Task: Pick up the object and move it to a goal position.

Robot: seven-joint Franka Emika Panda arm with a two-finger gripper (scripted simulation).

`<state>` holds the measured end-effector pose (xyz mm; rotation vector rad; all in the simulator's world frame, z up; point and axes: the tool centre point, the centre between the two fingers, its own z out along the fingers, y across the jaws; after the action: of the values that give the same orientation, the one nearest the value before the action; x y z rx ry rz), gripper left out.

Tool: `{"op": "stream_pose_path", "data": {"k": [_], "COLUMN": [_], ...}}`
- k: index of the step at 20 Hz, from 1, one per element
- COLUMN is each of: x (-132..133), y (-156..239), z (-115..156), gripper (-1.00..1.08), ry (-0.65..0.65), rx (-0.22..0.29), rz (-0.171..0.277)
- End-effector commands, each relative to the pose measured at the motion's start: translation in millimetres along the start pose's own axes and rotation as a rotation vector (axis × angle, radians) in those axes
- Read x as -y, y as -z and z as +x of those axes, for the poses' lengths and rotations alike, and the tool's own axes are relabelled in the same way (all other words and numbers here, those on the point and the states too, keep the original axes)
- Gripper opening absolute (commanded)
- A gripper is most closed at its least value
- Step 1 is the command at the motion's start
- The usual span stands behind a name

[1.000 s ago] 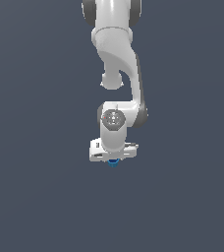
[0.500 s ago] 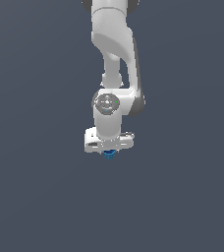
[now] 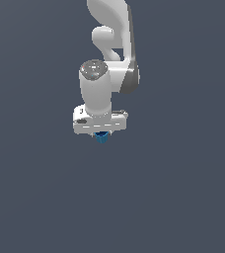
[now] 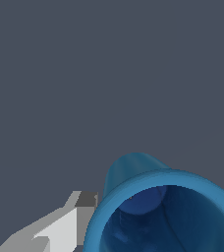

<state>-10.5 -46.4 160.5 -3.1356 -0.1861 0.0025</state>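
Note:
The object, a tiny bright blue cup (image 3: 102, 137), hangs just under the white gripper (image 3: 101, 133) in the exterior view, held off the grey ground. In the wrist view the blue cup (image 4: 158, 206) fills the lower part of the picture, its hollow dark-blue inside facing the camera. One grey-white finger (image 4: 67, 224) presses against its side; the other finger is hidden behind the cup. The gripper is shut on the cup. The white arm (image 3: 109, 59) rises above it to the frame's upper edge.
A plain dark grey ground (image 3: 183, 197) surrounds the arm on all sides in both views. No goal marker or other object shows.
The arm has lifted the cup higher and carried it slightly toward the exterior view's left. The wrist has turned. The cup stays in the gripper.

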Motion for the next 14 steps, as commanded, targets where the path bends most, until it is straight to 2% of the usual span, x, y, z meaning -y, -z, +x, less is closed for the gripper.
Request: {"op": "stream_pose_path", "data": {"k": [1, 14], "x": [-8, -49], "y": [22, 133], "z": [-13, -79], "gripper": [-1.0, -1.0], "ry": [0.0, 0.0], "rx": [-0.001, -0.002], "rz": [0.0, 0.001]}}
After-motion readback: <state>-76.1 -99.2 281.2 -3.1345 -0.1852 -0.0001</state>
